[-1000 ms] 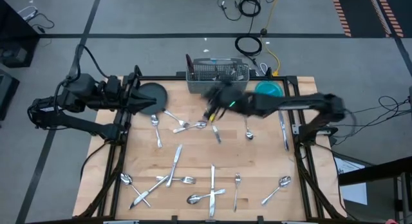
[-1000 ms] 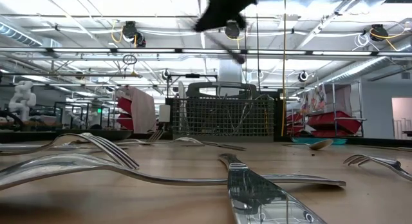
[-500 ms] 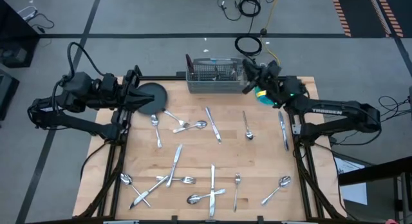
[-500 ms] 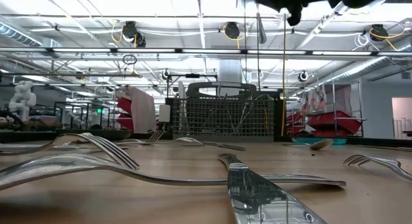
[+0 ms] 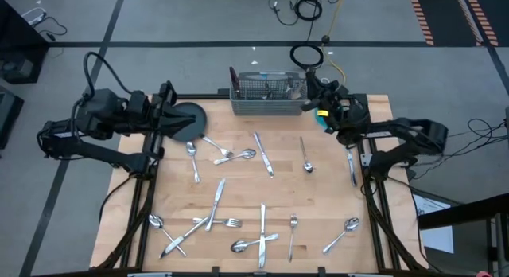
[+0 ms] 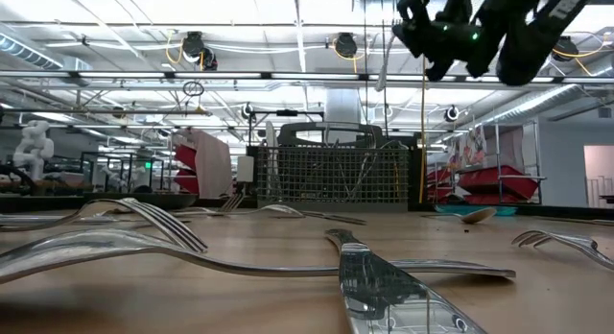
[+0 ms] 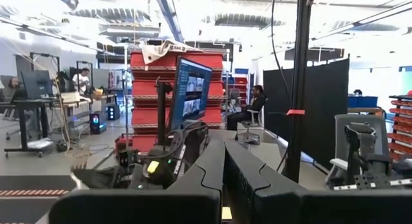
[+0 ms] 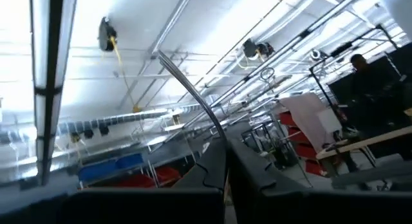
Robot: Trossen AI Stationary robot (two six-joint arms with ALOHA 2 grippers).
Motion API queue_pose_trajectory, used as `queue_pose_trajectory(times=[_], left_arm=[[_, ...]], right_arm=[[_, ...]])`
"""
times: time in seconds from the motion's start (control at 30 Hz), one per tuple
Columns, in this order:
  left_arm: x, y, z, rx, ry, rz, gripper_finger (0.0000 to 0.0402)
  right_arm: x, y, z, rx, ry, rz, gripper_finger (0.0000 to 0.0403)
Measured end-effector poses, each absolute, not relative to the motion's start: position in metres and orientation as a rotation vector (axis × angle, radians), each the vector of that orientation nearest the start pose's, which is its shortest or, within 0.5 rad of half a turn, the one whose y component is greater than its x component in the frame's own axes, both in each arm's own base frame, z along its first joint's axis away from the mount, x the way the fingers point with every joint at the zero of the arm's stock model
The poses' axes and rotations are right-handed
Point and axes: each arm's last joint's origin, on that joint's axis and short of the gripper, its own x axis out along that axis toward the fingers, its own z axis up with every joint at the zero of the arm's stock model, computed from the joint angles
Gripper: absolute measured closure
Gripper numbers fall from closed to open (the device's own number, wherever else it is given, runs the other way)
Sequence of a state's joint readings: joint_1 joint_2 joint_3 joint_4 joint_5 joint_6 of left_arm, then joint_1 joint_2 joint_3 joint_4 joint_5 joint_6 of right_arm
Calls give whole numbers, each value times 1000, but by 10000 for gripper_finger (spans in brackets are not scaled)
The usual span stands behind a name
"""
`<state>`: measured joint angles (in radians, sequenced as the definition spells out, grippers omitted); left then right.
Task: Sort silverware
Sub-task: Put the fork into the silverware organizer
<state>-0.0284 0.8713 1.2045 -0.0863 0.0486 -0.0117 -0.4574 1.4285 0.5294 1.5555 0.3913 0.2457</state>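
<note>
My right tool (image 5: 308, 84) hung above the wire caddy's (image 5: 266, 100) right end, pinching one slim utensil (image 8: 193, 95). The other silverware (image 5: 262, 154) lay scattered on the desk (image 5: 238, 185). My left tool (image 7: 222, 161) waited, pressed together.

High view looks straight down; low view, seemingly at tabletop level, shares its wire caddy (image 5: 268, 95).

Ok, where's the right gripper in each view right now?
High view: right gripper at the wire caddy's right end, by the far table edge.
Low view: top right, above the wire caddy, a piece of silverware hanging from it.
Right wrist view: bottom centre.
Left wrist view: low, left of centre.
Shared landmark: the wire caddy.
</note>
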Motion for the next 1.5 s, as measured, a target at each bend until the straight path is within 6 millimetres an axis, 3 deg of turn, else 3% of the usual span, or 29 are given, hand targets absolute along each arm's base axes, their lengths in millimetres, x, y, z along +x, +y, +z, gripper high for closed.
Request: queue_pose_trajectory(times=[0.23, 0.53, 0.73, 1.17, 1.5], left_arm=[[160, -5, 464, -13, -232, -50, 391], [162, -5, 462, -18, -215, -47, 391], [162, -5, 460, -19, -194, -47, 391], [163, -5, 457, -17, -162, -47, 391], [163, -5, 456, -18, -146, -47, 391]], right_arm=[[251, -146, 239, 234, -683, -781, 403], [266, -177, 228, 212, -662, -834, 403], [270, -188, 208, 247, -617, -862, 403], [273, -199, 179, 314, -560, -893, 403], [273, -199, 178, 403, -598, -869, 374]])
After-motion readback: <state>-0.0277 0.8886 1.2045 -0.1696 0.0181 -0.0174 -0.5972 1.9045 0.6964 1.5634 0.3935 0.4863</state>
